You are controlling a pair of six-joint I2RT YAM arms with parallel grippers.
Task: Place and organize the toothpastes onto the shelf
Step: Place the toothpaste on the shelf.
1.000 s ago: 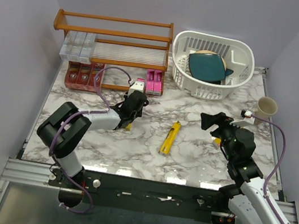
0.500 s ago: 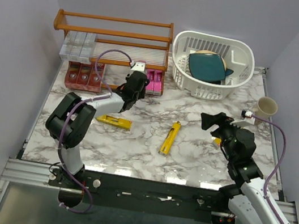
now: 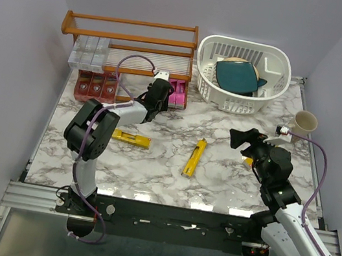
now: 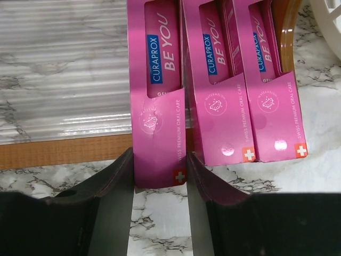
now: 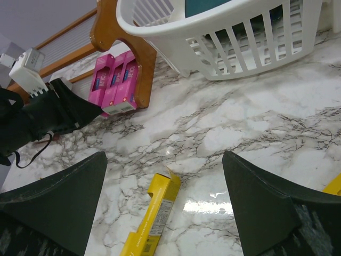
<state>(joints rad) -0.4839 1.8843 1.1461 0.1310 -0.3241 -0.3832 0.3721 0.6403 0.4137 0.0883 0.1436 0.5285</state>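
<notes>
Left gripper is clamped on a pink carton that lies across the shelf's near rail, just left of two pink cartons. This looks like the placing step; next it likely needs squaring up and letting go. Right gripper hangs spread and empty.

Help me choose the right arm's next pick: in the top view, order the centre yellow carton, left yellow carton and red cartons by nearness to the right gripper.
1. Centre yellow carton, just left of the right gripper.
2. Left yellow carton, farther left.
3. Red cartons, far back left.
</notes>
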